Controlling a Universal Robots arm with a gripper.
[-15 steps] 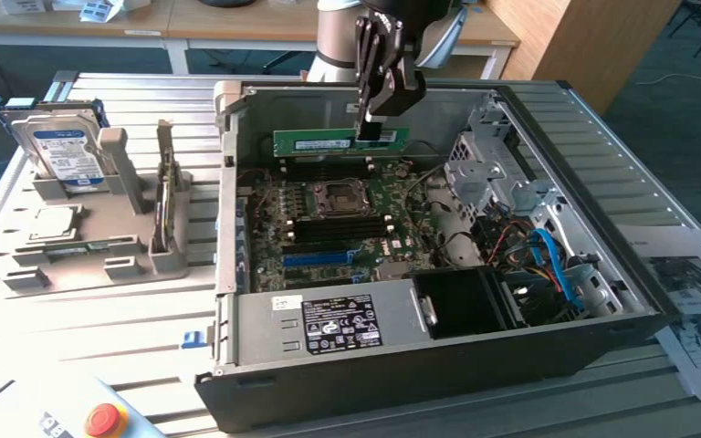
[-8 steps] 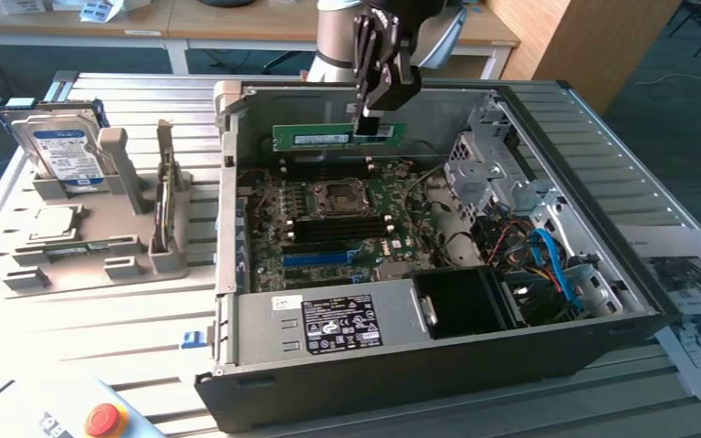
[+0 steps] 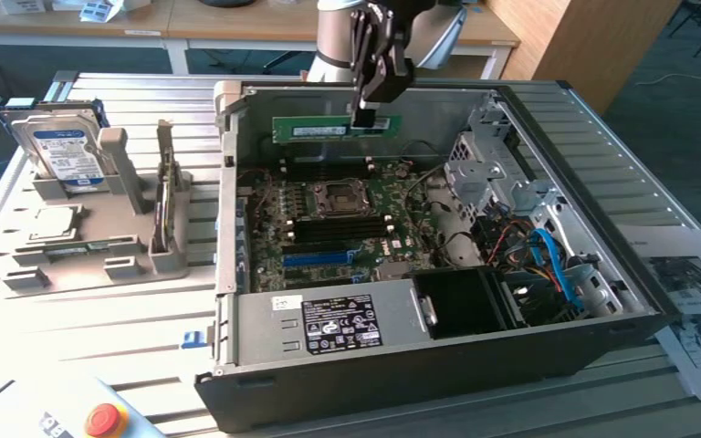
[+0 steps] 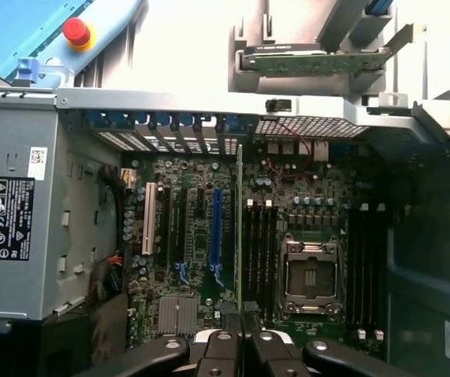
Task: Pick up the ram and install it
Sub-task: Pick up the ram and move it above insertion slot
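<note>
The ram (image 3: pixel 326 129), a long green board with a white label strip, hangs level over the far side of the open computer case (image 3: pixel 570 351). My gripper (image 3: pixel 368 117) is shut on its end toward the exterior view's right. In the wrist view the ram (image 4: pixel 240 228) shows edge-on as a thin green line running out from between my fingertips (image 4: pixel 241 343). It hovers above the motherboard (image 4: pixel 201 236), beside the black memory slots (image 4: pixel 261 255) next to the processor socket (image 4: pixel 311 271). From the exterior view those slots (image 3: pixel 326 230) and the socket (image 3: pixel 340 197) lie below the ram.
A grey holder (image 3: pixel 120 237) at the exterior view's left carries a hard drive (image 3: pixel 65 153), a processor chip (image 3: pixel 56 222) and an upright card (image 3: pixel 168 196). The power supply (image 3: pixel 326 324), drive cage (image 3: pixel 496 173) and cables (image 3: pixel 558 265) crowd the case. A red stop button (image 3: pixel 107 418) sits near the front.
</note>
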